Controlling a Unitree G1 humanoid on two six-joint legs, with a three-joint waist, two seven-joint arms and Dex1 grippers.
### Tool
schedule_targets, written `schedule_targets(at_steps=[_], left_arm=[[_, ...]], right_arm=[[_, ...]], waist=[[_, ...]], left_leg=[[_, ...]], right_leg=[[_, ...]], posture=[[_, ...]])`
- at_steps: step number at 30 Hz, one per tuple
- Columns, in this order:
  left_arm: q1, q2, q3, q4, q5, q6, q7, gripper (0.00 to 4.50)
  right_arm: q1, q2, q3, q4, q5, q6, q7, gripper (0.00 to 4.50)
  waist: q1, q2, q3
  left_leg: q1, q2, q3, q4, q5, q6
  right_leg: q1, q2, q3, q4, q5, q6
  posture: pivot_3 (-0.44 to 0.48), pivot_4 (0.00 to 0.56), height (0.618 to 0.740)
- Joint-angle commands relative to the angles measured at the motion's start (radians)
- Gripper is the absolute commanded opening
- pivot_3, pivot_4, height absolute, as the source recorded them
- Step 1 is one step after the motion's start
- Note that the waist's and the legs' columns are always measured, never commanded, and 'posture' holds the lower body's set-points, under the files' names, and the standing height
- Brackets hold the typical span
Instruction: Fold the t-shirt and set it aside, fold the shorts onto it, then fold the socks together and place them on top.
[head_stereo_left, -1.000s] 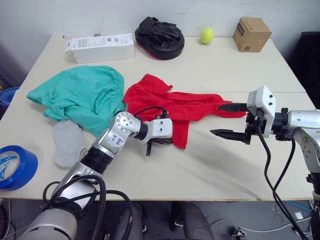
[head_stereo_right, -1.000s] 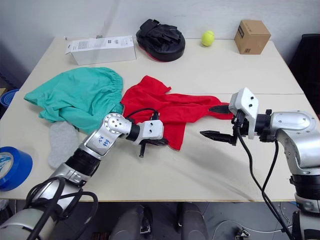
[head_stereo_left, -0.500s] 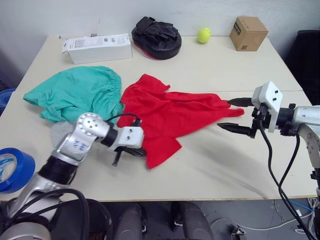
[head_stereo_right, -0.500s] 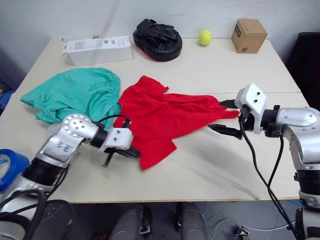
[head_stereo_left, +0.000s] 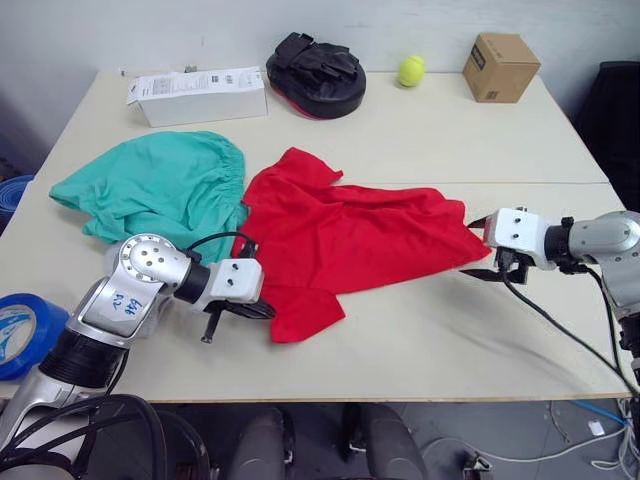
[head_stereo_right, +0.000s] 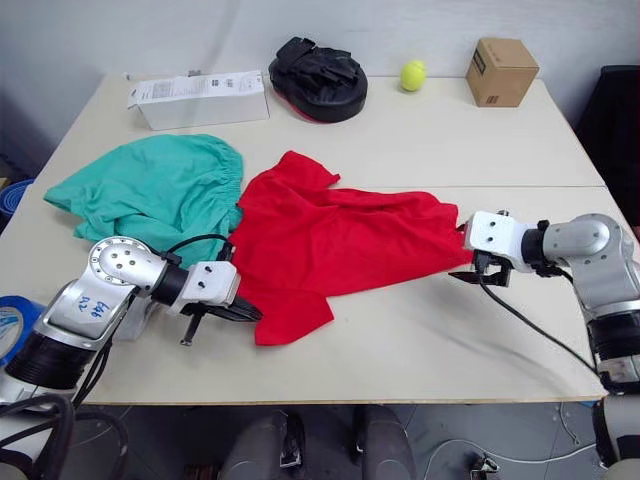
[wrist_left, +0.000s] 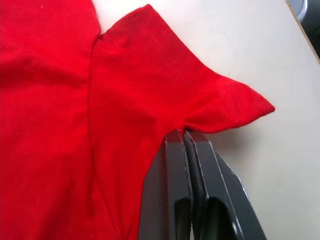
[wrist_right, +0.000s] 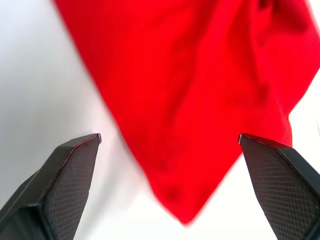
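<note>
The t-shirt was seen spread mid-table, right of the shorts, which lay at the left and touched its edge. The left gripper was pinched together on the shirt's near-left sleeve hem. The right gripper was held with fingers wide apart, just beside the shirt's right corner. A sock was partly hidden behind the left arm. A white box, black pad, ball and carton stood along the far edge.
</note>
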Motion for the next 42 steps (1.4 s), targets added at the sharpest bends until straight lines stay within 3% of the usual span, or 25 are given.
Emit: schedule_targets(at_steps=[1,5,8,19,26,29,33,37,42], left_arm=[[-0.003,0.005,0.016,-0.037,-0.007,0.005,0.012,0.01],[0.001,0.000,0.024,-0.051,-0.019,0.022,0.027,0.01],[0.002,-0.001,0.030,-0.064,-0.030,0.037,0.036,0.00],[0.028,0.018,0.057,-0.124,-0.065,0.101,0.059,0.00],[0.065,0.035,0.089,-0.148,-0.081,0.120,0.078,0.00],[0.115,0.065,0.134,-0.160,-0.103,0.101,0.069,0.00],[0.202,0.123,0.205,-0.169,-0.142,0.075,0.038,0.00],[0.302,0.184,0.277,-0.159,-0.168,0.027,-0.003,0.00],[0.432,0.278,0.356,-0.132,-0.218,-0.007,-0.115,0.00]], right_arm=[[-0.068,-0.001,0.022,0.106,-0.045,-0.105,0.018,4.50],[-0.135,0.044,0.052,0.226,-0.083,-0.163,0.018,4.50],[-0.159,0.072,0.070,0.288,-0.104,-0.204,0.020,3.86],[-0.172,0.135,0.077,0.406,-0.159,-0.275,-0.052,0.03],[-0.155,0.112,0.044,0.360,-0.101,-0.260,0.012,0.03],[-0.078,0.058,-0.003,0.189,0.040,-0.154,0.190,0.03],[0.125,-0.073,-0.061,-0.189,0.277,0.120,0.401,0.03],[0.345,-0.250,-0.101,-0.495,0.475,0.304,0.429,0.03],[0.515,-0.342,-0.174,-0.636,0.570,0.371,0.428,0.03]], waist=[[-0.005,0.000,0.000],[-0.016,0.000,0.000],[-0.018,0.000,0.000],[-0.021,0.000,0.000],[-0.020,0.000,0.000],[-0.018,0.000,0.000],[-0.013,0.004,0.003],[-0.013,0.007,0.004],[-0.020,0.007,0.004]], left_leg=[[0.000,0.000,0.000,0.000,0.000,0.000],[0.000,0.000,0.000,0.000,0.000,0.000],[0.000,0.000,0.000,0.000,0.000,0.000],[0.003,0.000,0.000,0.000,0.000,-0.001],[0.004,0.000,0.000,0.000,0.000,-0.001],[0.003,0.001,0.000,-0.001,0.000,-0.001],[0.002,0.001,-0.002,-0.001,0.000,-0.001],[0.002,0.000,-0.003,0.000,-0.001,0.000],[0.004,0.001,-0.003,-0.002,-0.003,-0.002]], right_leg=[[0.000,0.000,0.000,0.000,0.000,0.000],[0.000,0.000,0.000,0.001,0.000,0.000],[0.000,0.000,0.000,0.001,0.000,0.000],[0.003,0.000,0.001,0.001,0.000,0.000],[0.003,0.000,0.001,0.002,0.000,0.000],[0.002,0.000,0.001,0.001,0.000,-0.001],[0.002,-0.001,0.000,0.001,-0.001,-0.001],[0.002,-0.002,0.000,0.000,-0.001,0.000],[0.003,-0.002,0.000,-0.001,-0.001,-0.002]], posture=[[0.000,0.150,0.740],[0.000,0.150,0.740],[0.000,0.150,0.740],[0.000,0.150,0.740],[0.000,0.150,0.740],[0.000,0.150,0.740],[0.000,0.150,0.740],[0.000,0.150,0.740],[0.000,0.150,0.740]])
